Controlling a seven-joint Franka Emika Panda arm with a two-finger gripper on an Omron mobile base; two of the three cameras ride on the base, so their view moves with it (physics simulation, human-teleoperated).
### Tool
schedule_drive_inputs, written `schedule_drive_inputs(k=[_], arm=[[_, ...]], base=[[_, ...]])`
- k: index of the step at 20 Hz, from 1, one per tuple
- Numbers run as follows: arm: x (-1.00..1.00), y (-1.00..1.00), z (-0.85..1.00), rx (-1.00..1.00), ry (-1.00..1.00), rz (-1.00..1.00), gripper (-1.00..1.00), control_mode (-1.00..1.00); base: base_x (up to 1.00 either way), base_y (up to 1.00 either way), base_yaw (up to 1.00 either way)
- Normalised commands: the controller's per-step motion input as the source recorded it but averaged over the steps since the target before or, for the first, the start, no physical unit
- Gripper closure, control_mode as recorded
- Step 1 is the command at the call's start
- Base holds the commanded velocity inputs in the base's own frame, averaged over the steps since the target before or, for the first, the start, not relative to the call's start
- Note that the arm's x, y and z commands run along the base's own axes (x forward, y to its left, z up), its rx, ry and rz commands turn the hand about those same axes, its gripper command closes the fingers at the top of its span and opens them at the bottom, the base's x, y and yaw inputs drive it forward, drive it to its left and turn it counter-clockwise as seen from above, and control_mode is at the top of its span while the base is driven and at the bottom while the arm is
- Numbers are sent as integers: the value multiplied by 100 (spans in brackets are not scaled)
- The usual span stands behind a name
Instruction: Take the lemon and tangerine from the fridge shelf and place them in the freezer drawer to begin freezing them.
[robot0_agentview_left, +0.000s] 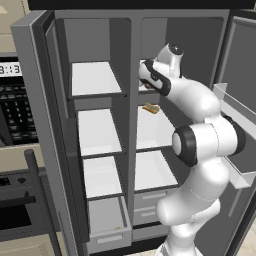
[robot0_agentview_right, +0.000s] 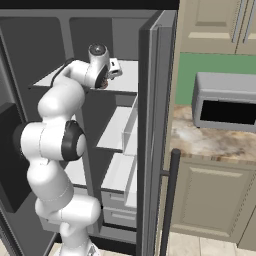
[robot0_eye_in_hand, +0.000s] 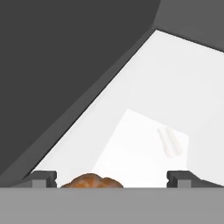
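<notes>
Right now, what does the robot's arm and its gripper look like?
The arm is glossy white, built of rounded, bulging segments with black bands at the joints. A dark round cap tops its wrist. The gripper ends in two small dark grey, blocky finger tips.

- White top fridge shelf (robot0_eye_in_hand: 144, 109): the tangerine (robot0_eye_in_hand: 90, 181) lies on it.
- Shelf below (robot0_agentview_left: 152, 127): a tan-brown food item (robot0_agentview_left: 150, 107) lies on it.

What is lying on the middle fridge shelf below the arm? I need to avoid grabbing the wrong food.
A tan-brown elongated food item lies on that shelf; the arm covers the shelf's right part.
</notes>
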Motion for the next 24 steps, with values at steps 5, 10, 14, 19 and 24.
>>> schedule_drive_inputs(k=[5, 10, 14, 19, 24], arm=[[-4, 0, -39, 0, 9, 0, -100, -100], [-33, 0, -42, 0, 1, 0, -100, -100], [-19, 0, -41, 0, 0, 0, -100, -100], [0, 5, -36, -1, 1, 2, 100, -100], [-39, 1, -7, 0, -3, 5, 100, -100]], base=[[0, 0, 0], [0, 0, 0], [0, 0, 0], [0, 0, 0], [0, 0, 0]])
